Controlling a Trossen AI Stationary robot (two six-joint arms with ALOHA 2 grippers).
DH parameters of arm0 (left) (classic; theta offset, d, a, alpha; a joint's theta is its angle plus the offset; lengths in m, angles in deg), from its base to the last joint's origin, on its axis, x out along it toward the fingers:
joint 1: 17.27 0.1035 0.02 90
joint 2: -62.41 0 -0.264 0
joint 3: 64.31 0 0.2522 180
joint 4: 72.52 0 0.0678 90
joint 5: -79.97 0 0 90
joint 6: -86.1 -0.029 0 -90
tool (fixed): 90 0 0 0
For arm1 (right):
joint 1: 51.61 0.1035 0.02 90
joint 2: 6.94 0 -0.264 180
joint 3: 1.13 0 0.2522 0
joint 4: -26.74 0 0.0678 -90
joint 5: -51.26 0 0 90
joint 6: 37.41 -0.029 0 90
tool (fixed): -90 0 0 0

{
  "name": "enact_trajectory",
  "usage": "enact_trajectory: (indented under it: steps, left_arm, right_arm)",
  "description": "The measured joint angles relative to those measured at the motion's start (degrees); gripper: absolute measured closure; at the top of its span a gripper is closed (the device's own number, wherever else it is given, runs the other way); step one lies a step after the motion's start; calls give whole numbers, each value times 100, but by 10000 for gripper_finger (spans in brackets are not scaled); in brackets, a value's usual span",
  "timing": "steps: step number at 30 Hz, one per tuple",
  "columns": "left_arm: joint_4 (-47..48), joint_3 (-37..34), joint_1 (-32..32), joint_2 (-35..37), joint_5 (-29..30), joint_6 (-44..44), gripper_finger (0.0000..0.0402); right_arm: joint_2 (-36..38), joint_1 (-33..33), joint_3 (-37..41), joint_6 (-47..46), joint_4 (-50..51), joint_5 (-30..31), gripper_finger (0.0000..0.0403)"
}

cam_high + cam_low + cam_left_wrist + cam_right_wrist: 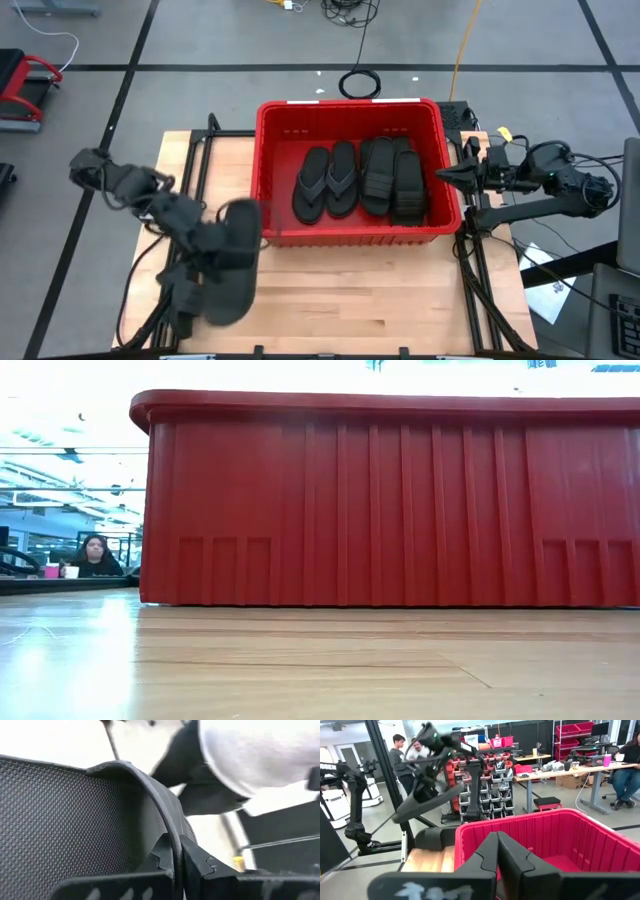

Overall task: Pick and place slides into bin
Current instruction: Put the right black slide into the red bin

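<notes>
The red bin [350,232] stands at the table's middle and fills the low view [400,500]. In it lie a thong-style pair [326,182] and stacked black slides [393,180]. My left gripper [176,865] is shut on another black slide [232,262] left of the bin's near left corner. The right wrist view shows that slide [422,800] in the air. My right gripper [443,177] is shut and empty at the bin's right rim [520,827]. My left gripper pinches the edge of the slide's strap [169,827] between its two fingers. The textured sole [60,820] stands beside the fingers. The slide hangs tilted, lifted clear of the table [422,800].
Bare wooden table [360,290] lies in front of the bin. A dark shape [435,837] sits low behind the bin's left wall; what it is, I cannot tell. People stand and sit in the room beyond [397,757].
</notes>
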Motion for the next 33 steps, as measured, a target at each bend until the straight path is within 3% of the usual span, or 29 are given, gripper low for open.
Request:
enact_trajectory:
  steps: [13, 19, 24, 33]
  left_arm:
    - [2804, 2831, 2819, -2189, -105, -3853, 401]
    - [2772, 3988, 3634, -3309, 339, -4854, 401]
    - [2435, 4852, 4091, -4149, 621, -5121, 401]
    - [1958, 5164, 4547, -5158, 371, -5543, 400]
  right_arm:
    - [-162, 0, 0, 113, 2, 1, 403]
    - [-188, 0, 0, 304, 2, 15, 403]
    - [-188, 0, 0, 345, 2, 5, 403]
    - [-208, 0, 0, 345, 7, -12, 403]
